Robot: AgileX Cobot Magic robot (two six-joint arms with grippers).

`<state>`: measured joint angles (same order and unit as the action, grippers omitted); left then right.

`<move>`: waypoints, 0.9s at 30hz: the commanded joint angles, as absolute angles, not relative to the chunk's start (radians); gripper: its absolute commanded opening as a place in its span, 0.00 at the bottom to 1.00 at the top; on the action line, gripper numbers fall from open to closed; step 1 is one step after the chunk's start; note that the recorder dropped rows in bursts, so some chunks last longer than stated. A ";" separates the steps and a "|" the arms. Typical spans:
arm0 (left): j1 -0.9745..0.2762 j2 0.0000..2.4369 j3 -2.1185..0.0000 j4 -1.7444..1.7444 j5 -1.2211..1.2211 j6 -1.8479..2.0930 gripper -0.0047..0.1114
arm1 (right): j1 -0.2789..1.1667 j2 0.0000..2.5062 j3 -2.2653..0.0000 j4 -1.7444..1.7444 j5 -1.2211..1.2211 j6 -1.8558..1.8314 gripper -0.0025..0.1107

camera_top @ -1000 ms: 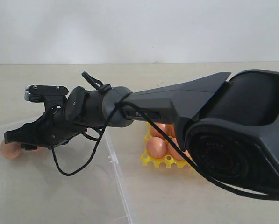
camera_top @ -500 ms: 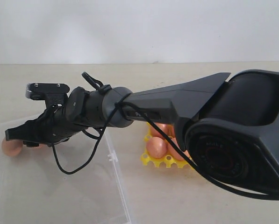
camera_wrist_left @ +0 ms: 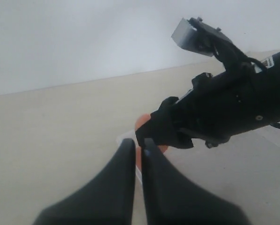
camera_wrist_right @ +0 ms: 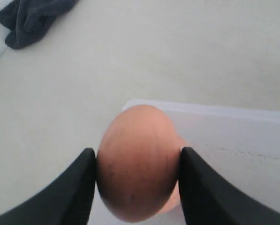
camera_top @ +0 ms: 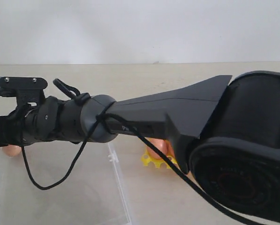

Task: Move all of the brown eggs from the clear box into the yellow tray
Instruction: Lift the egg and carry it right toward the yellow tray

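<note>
Right arm (camera_top: 233,140): it fills the near right of your exterior view. From there it stretches across the middle to the far left edge.
Clear box (camera_top: 60,197): it sits near left on the table (camera_top: 144,206). You can see low translucent walls and a small clip tab (camera_top: 113,158) on the rim that faces the tray.
Yellow tray (camera_top: 151,162): just past that rim and mostly hidden under the arm. Only a scalloped edge shows, with tray eggs (camera_top: 155,146) above it, too covered for you to count.
Left gripper (camera_wrist_left: 137,144): its two dark fingers lie almost together with a thin slit between them and nothing in it. It points at the egg, well short of it.
Right gripper (camera_wrist_right: 137,152): closed on the brown egg (camera_wrist_right: 137,183), one finger (camera_wrist_right: 79,187) touching each side.
Egg position: at the box's far left corner, with the rim right behind it. It hangs clear of the floor of the box.
Dark cloth (camera_wrist_right: 34,18): crumpled on the table, well beyond the box.
Wall (camera_top: 140,28): plain white, behind the table.
</note>
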<state>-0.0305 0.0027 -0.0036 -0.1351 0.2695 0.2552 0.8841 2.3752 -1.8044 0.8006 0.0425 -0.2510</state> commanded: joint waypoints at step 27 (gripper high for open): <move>-0.034 0.000 0.000 -0.142 0.262 0.255 0.08 | 0.906 1.225 -0.313 0.946 -0.790 -0.529 0.02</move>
<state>-0.0305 0.0027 -0.0036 -0.1351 0.2695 0.2552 0.9057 1.2992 -0.3808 0.9525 -0.7789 -0.5449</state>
